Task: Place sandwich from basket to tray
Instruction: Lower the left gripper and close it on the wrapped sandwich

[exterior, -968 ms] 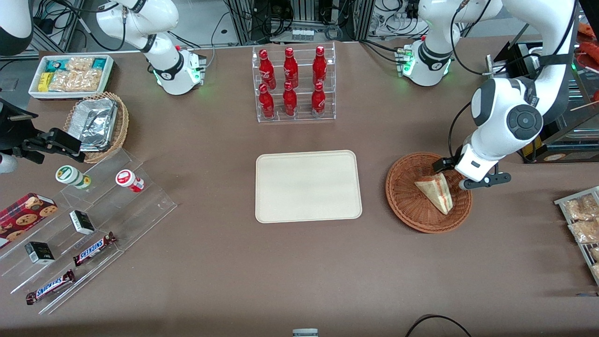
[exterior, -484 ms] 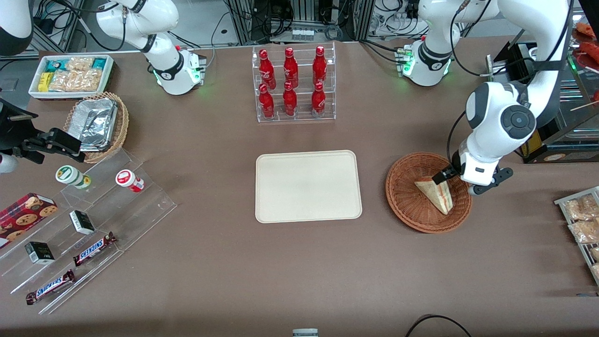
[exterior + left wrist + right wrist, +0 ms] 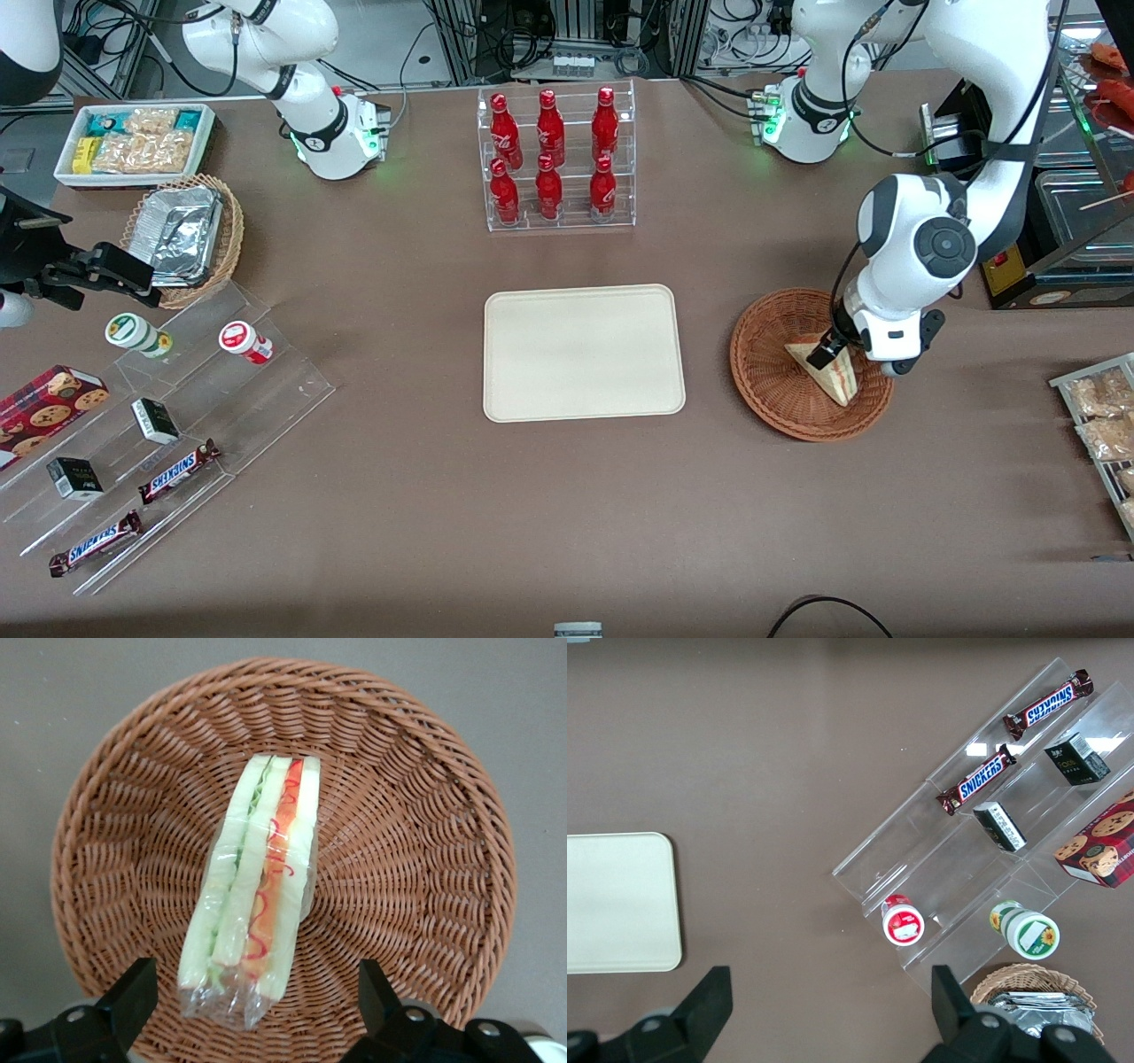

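**Wicker basket being closed in on: sandwich is being lined up between spread fingers**

Reddish-brown wicker is being filled with the working arm's wrist, where a second ago the inside of the basket was already being overhung. Over the last second the gripper (image 3: 831, 352) is being carried a little lower and sideways and is now being held directly over the sandwich (image 3: 828, 372), which is lying in the basket (image 3: 769, 372) just where it was, wrapped in clear film with its red, green and cream layers turned upward.

From the wrist camera the fingers (image 3: 133, 997) are being seen spread wide, one on each side of the wedge's broad end, with bread on neither; nothing is being pinched yet. The sandwich (image 3: 257, 890) is being kept centred between them, and the basket (image 3: 425, 859) is being framed almost whole around it.

For the task, the approach is being judged as nearly finished and the grasp as not begun: a short descent and a closing across the layered faces are being called for next. The tray (image 3: 584, 352) is being left bare, well apart from the basket toward the parked arm's end. Soft bread and slippery film are being counted as the risk, since too firm a squeeze may crush the wedge and too light a one may let it slide.
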